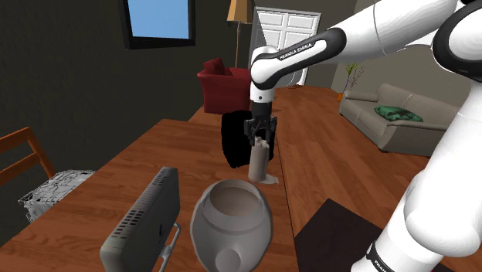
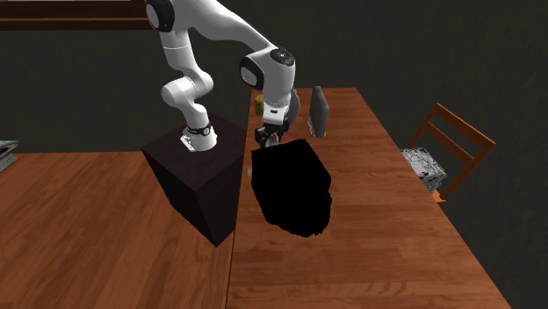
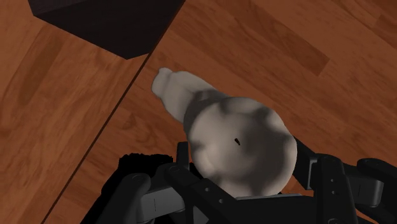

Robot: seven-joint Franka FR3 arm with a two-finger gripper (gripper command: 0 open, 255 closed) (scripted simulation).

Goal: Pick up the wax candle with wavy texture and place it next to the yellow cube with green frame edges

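Hand point(image 1: 260, 145) tight around pale wavy candle point(image 1: 260, 164); wick dot point(image 3: 236, 141) in wrist view.

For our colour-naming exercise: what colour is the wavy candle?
The candle is pale greyish white; wrist view shows it best.

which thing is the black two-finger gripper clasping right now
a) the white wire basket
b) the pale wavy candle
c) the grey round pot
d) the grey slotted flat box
b: the pale wavy candle stands clasped at its top in the black two-finger gripper, while the grey round pot, the white wire basket on the chair and the grey slotted flat box sit apart from it.
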